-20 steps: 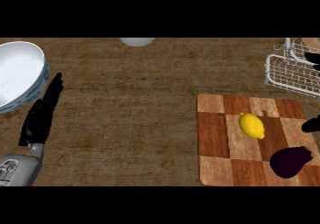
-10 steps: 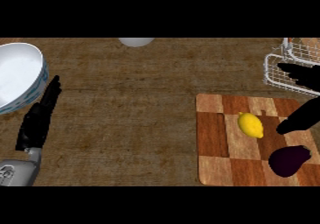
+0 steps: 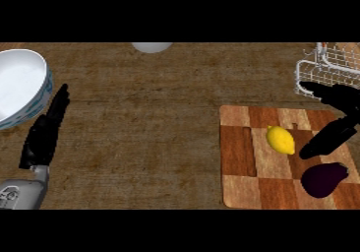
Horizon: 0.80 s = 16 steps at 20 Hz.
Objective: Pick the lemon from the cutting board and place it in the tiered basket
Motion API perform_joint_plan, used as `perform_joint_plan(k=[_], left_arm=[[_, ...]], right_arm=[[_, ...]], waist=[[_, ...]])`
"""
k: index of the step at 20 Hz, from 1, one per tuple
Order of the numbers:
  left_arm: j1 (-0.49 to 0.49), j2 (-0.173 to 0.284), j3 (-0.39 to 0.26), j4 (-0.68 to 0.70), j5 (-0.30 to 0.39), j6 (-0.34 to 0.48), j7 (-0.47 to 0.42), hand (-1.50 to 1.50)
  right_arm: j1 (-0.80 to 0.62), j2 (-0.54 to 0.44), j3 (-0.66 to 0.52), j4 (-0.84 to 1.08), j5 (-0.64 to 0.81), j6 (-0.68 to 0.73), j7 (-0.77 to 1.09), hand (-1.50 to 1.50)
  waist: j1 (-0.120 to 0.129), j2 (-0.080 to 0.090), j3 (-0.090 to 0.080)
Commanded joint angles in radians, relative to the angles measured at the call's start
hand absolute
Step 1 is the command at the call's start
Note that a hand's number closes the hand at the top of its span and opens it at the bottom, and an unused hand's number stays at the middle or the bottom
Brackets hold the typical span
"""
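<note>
A yellow lemon (image 3: 281, 140) lies near the middle of the checkered wooden cutting board (image 3: 245, 162) at the right. My right hand (image 3: 341, 118) hangs open just right of the lemon, thumb pointing down toward the board and fingers stretched left above it, not touching the fruit. The white wire tiered basket (image 3: 329, 74) stands at the upper right, behind the board. At the left edge my left hand (image 3: 46, 130) is held open and edge-on above the counter, holding nothing.
A dark purple eggplant (image 3: 323, 179) lies on the board's lower right corner, just below my right hand. A large white bowl (image 3: 16, 86) with a blue patterned rim sits at the far left. A small white round object (image 3: 152, 47) shows at the top edge.
My right hand has come in from the right edge and moved left over the board, closing in on the lemon. The left hand has barely shifted.
</note>
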Motion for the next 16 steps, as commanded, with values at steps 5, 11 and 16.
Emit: perform_joint_plan(k=[5, 11, 16], left_arm=[[-0.009, -0.035, 0.027, 0.052, -0.022, -0.035, -0.035, 0.0], [0.024, -0.024, 0.04, -0.12, -0.046, -0.043, 0.094, 0.0], [-0.04, 0.011, 0.128, 0.004, 0.0, -0.126, 0.021, 0.0]], right_arm=[[-0.007, 0.035, 0.024, 0.014, 0.153, 0.062, 0.016, -1.5], [0.007, 0.067, 0.004, -0.05, 0.215, 0.071, 0.046, -1.5], [0.044, 0.107, 0.0, -0.027, 0.249, 0.102, 0.032, -1.5]], waist=[[0.001, 0.002, 0.0], [0.006, -0.001, 0.0], [0.0, 0.001, 0.0]])
